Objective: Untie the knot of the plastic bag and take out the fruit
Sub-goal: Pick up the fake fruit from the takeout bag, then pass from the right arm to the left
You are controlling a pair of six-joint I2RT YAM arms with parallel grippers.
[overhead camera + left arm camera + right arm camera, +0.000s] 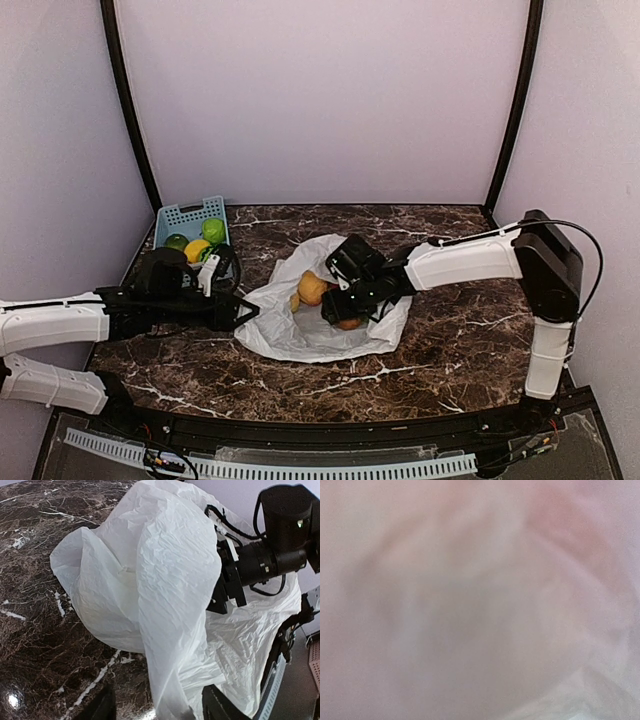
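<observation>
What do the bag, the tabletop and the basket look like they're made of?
The plastic bag looks like thin white film, crinkled and slightly translucent. The tabletop looks like dark brown marble or imitation, white-veined and glossy. The basket is probably moulded pale blue plastic, given its lattice walls.

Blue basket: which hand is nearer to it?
Left. The left hand is at the left edge of the bag, close to the basket; the right hand is farther, over the fruit.

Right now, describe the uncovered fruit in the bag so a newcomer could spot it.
Start at the white plastic bag spread open on the marble table. Just left of the right gripper lies a yellow-orange fruit in plain view. Its neighbour, a darker orange fruit, sits half hidden beneath that gripper.
</observation>
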